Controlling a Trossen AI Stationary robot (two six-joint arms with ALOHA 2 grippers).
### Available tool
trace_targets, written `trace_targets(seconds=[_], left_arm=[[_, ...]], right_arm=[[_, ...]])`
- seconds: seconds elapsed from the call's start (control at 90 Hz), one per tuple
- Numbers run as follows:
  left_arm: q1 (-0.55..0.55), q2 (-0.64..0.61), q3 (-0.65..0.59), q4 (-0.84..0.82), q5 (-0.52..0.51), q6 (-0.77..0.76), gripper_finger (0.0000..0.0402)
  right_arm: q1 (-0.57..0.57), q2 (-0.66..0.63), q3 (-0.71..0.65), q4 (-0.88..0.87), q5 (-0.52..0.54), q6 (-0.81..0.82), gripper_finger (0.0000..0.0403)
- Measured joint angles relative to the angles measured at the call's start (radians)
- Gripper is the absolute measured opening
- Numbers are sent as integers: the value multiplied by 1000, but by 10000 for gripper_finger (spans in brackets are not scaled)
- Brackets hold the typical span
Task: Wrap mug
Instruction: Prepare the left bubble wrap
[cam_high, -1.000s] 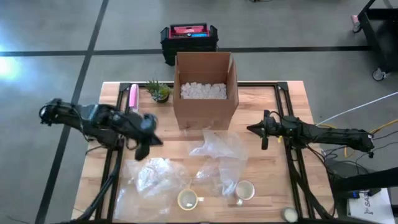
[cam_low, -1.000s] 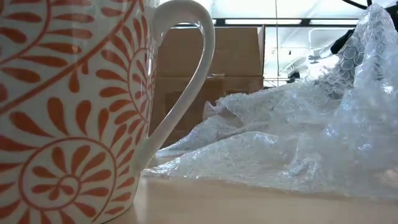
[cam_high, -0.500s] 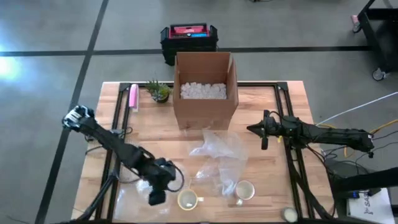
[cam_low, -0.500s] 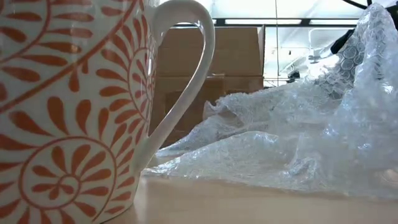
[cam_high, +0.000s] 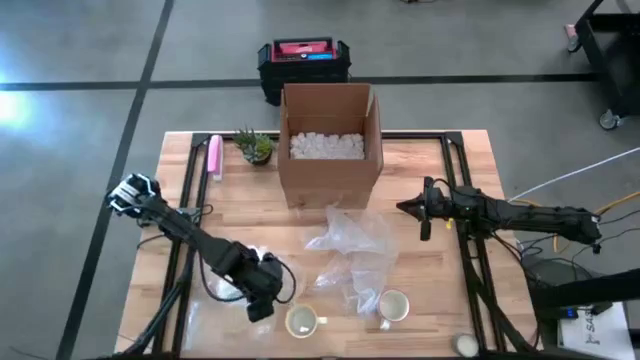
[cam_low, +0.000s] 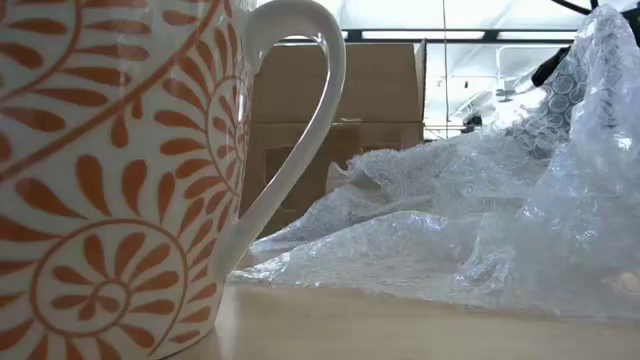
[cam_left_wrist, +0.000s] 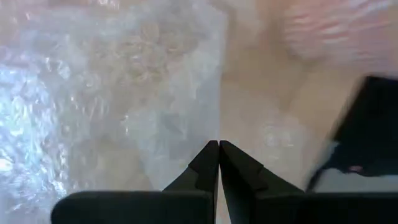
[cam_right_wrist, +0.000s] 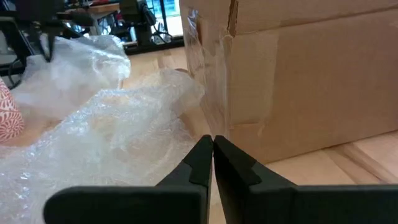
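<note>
At the table's seven o'clock, the left gripper (cam_high: 262, 306) hovers low over a bubble wrap sheet (cam_high: 232, 284), fingers pressed together on nothing, likely poised to pinch it. The mug (cam_high: 301, 322) stands just at its three o'clock. The right gripper (cam_high: 424, 222), fingers also together, waits near the box (cam_high: 330, 140).

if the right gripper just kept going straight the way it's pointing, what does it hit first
Most likely the crumpled bubble wrap lying just ahead of the shut right gripper, close beside the cardboard box. Depth is unclear, so it may graze the box's corner first.
</note>
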Motion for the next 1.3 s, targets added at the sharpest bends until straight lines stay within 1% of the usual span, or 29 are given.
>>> trace_targets(seconds=[0.078,0.189,0.333,0.489,0.544,0.578,0.611,0.733,0.8,0.856,0.944,1.022,1.167,1.222,1.3], left_arm=[[22,-6,-2,-80,-48,5,0],[66,-43,8,-116,-120,45,0],[129,-127,33,-141,-264,113,0],[210,-214,32,-276,-409,153,0],[238,-240,30,-316,-437,150,0],[252,-254,30,-310,-431,149,0],[261,-268,29,-276,-404,154,0],[251,-310,29,-67,-207,173,0],[224,-314,30,-4,-142,133,0],[193,-306,30,8,-129,108,0],[141,-286,28,3,-128,105,0],[116,-259,27,17,-124,103,0],[124,-215,25,18,-126,88,4],[137,-208,25,12,-125,88,15],[149,-208,25,-2,-123,87,39]], right_arm=[[0,0,0,0,0,0,0],[0,0,0,0,0,0,0],[0,0,0,0,0,0,0],[0,0,0,0,0,0,0],[0,0,0,0,0,0,0],[0,0,0,0,0,0,0],[0,0,0,0,0,0,0],[0,0,0,0,0,0,0],[0,0,0,0,0,4,0],[0,0,0,0,0,26,0],[0,0,0,0,0,106,0],[0,0,0,0,0,159,0],[0,0,0,0,0,200,0],[0,0,0,4,0,197,0],[0,0,0,9,0,182,0]])
